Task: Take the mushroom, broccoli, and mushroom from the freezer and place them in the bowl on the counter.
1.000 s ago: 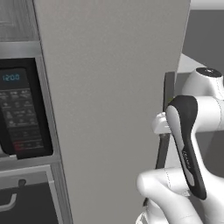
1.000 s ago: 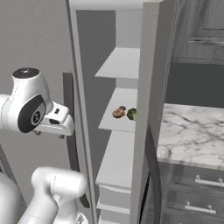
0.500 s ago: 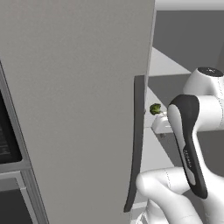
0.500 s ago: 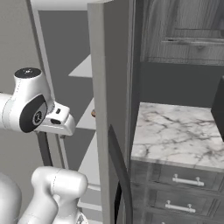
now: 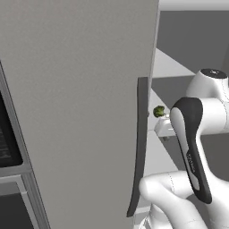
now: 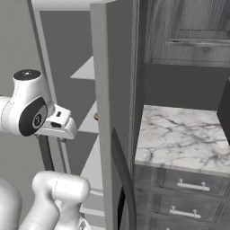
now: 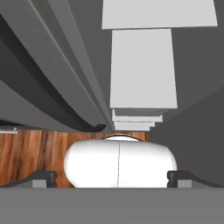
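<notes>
Your broccoli (image 5: 159, 111) sits on a freezer (image 5: 80, 103) shelf ahead of the arm, while the gripper (image 7: 112, 178) points down (spread wide, holding nothing).

Base views flank open freezer (image 5: 80, 103) door (close); hand view looks down.
</notes>
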